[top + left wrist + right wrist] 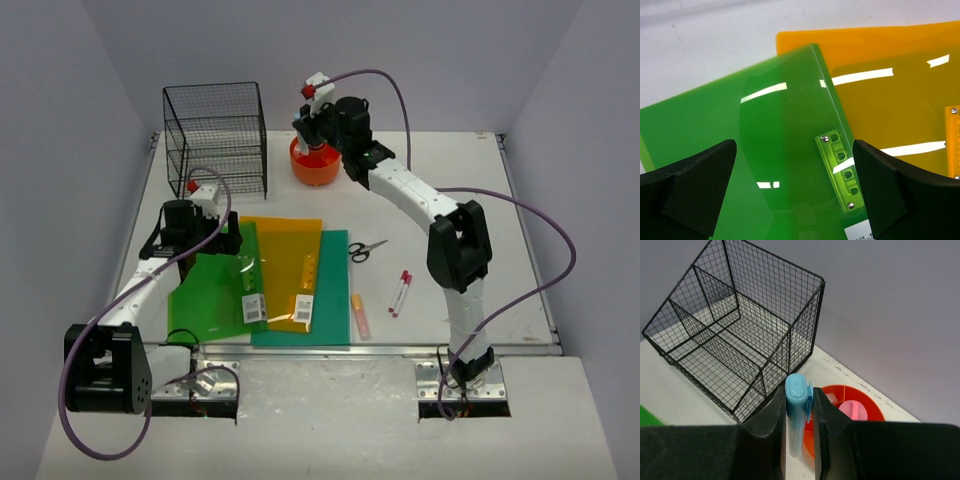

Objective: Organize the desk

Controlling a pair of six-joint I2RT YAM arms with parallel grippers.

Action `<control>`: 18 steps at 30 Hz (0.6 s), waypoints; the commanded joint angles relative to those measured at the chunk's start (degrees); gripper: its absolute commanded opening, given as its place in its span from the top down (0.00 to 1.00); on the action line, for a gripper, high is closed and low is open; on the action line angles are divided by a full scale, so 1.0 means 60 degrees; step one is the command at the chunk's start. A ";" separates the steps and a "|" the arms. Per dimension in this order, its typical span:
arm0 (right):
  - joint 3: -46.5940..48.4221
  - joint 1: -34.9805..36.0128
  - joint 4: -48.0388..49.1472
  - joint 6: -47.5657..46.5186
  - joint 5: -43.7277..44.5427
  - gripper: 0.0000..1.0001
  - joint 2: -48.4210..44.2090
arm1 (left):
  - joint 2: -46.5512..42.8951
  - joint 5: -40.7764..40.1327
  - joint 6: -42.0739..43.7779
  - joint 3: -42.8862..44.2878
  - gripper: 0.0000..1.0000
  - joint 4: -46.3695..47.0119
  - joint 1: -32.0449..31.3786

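Table [480,200], half-sorted: right pincer [799,415] clenches a light, slick blue pen [796,392]; left pincer [794,150], released, hovers over a floppy green folder [715,115], probably best taken edgewise.

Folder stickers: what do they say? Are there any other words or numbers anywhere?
Green folder's label: dark print, too small to read.
Orange folder's label: also too small to read.
No other writing can be read in any view.
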 commanded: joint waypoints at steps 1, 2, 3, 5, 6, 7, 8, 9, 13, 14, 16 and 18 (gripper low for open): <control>0.0874 -0.0047 0.0907 0.0241 -0.0009 1.00 0.0805 | 0.0044 0.0224 0.0243 -0.0354 0.00 0.1588 0.0127; 0.1230 -0.0047 0.0900 0.0228 0.0109 1.00 0.0823 | 0.0039 0.0228 0.0246 -0.0367 0.00 0.2013 0.0127; 0.1925 -0.0010 0.0297 0.0130 0.0441 1.00 0.1534 | -0.0094 0.0577 0.0608 -0.0873 0.00 0.2470 0.0115; 0.2705 0.0012 0.0019 0.0009 0.0625 1.00 0.1869 | -0.0077 0.0630 0.0629 -0.1164 0.00 0.2849 0.0113; 0.3010 0.0001 -0.0214 -0.0097 0.0702 1.00 0.2124 | 0.0048 0.0567 0.0399 -0.1183 0.00 0.2683 0.0113; 0.3037 0.0009 -0.0305 -0.0303 0.0761 1.00 0.2185 | 0.0082 0.0562 0.0335 -0.1072 0.00 0.2386 0.0113; 0.2675 0.0012 -0.0156 -0.0525 0.0796 1.00 0.2039 | 0.0076 0.0600 0.0111 -0.0958 0.00 0.2094 0.0127; 0.2297 0.0012 0.0018 -0.0708 0.0816 1.00 0.1881 | 0.0051 0.0637 -0.0153 -0.0869 0.00 0.1851 0.0139; 0.0726 -0.0068 0.0547 -0.0680 0.0775 1.00 0.1154 | -0.0729 0.0586 -0.0457 -0.0982 0.00 0.1788 0.0135; 0.0276 -0.0080 0.0740 -0.0624 0.0793 1.00 0.0940 | -0.0880 0.0472 -0.0490 -0.0979 0.00 0.1758 0.0131; -0.1020 -0.0091 0.1457 -0.0754 0.0782 1.00 0.0532 | -0.1020 0.0327 -0.0516 -0.0913 0.00 0.1533 0.0128; -0.1863 -0.0091 0.2125 -0.0915 0.0688 1.00 0.0107 | -0.1089 0.0301 -0.0501 -0.0779 0.00 0.1058 0.0127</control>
